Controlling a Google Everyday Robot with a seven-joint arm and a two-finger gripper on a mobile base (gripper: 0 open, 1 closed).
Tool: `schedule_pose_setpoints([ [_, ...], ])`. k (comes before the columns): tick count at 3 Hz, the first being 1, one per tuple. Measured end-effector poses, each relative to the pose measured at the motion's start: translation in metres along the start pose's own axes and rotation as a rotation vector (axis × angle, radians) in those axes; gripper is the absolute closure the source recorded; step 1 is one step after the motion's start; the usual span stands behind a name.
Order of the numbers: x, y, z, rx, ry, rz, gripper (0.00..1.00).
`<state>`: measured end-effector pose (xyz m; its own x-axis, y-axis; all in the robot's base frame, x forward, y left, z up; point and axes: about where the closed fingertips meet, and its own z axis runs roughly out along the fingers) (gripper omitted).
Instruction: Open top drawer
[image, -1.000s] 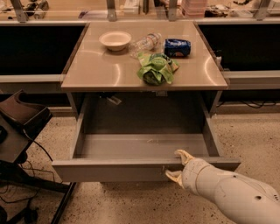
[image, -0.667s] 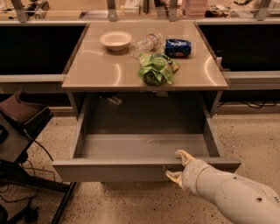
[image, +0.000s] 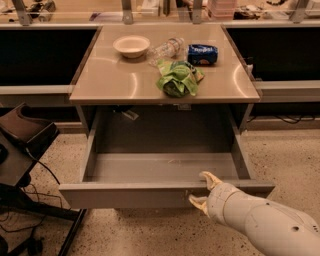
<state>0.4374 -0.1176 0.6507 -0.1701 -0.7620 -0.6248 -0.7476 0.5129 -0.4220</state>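
The top drawer (image: 125, 194) is a wide grey metal drawer pulled far out from under the tan counter (image: 110, 80); its shallow tray (image: 150, 167) lies bare. My gripper (image: 204, 189) is at the drawer's front panel, right of centre. One pale finger (image: 210, 179) reaches over the top edge of the front, the other finger (image: 198, 202) sits below on the outer face. My white arm (image: 265, 222) comes in from the lower right corner.
On the counter lie a white bowl (image: 131, 45), a clear plastic bottle (image: 165, 48), a blue can and a green chip bag (image: 177, 78). A dark chair or stand (image: 22, 145) with cables is at the left. Speckled floor (image: 285, 155) surrounds the drawer.
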Motion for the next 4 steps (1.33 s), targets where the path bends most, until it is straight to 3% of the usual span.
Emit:
schedule_pose_setpoints([
  [1, -0.001, -0.0008, -0.0005, 0.0, 0.0, 0.0, 1.0],
  [2, 0.0015, 0.0033, -0.0022, 0.001, 0.003, 0.004, 0.81],
  [4, 0.0015, 0.0033, -0.0022, 0.001, 0.003, 0.004, 0.35],
])
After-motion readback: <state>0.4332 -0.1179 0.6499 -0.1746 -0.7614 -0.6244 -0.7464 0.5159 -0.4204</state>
